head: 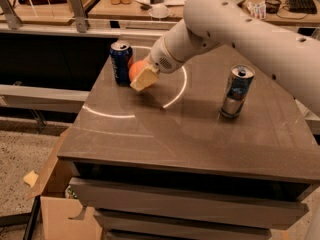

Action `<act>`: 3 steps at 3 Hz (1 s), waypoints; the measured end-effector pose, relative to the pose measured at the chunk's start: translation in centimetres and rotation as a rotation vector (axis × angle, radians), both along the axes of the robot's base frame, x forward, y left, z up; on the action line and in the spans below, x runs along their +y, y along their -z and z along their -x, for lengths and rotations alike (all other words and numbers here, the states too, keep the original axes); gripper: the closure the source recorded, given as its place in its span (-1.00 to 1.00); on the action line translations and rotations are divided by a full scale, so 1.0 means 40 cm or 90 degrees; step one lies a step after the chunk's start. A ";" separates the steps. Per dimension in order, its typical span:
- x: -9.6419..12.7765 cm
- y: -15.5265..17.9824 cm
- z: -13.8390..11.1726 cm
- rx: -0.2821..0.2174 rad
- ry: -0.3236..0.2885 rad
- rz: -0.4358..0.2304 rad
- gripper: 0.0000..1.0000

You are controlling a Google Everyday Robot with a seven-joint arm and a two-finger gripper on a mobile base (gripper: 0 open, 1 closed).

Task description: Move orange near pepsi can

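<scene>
The pepsi can [121, 62], dark blue with a silver top, stands upright at the back left of the brown table [190, 129]. My gripper [140, 75] is opening around the orange [135, 69], a round bright orange fruit, just right of the pepsi can, low over the table. A cream-coloured finger [144, 78] covers the front of the orange. The white arm [235, 29] reaches in from the upper right.
A taller, slimmer silver can [237, 91] with blue and red print stands at the right of the table. A desk [190, 9] with bottles, a keyboard and clutter is behind. A cardboard box [60, 209] sits on the floor at the lower left.
</scene>
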State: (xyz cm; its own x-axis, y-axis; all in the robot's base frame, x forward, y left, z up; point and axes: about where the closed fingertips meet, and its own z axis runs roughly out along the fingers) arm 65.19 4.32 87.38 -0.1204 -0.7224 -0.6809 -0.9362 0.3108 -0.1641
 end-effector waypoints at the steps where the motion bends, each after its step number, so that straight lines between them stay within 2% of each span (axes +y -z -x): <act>1: 0.011 0.049 -0.013 0.008 0.004 0.008 0.01; 3: 0.005 0.075 -0.022 0.013 0.009 0.014 -0.90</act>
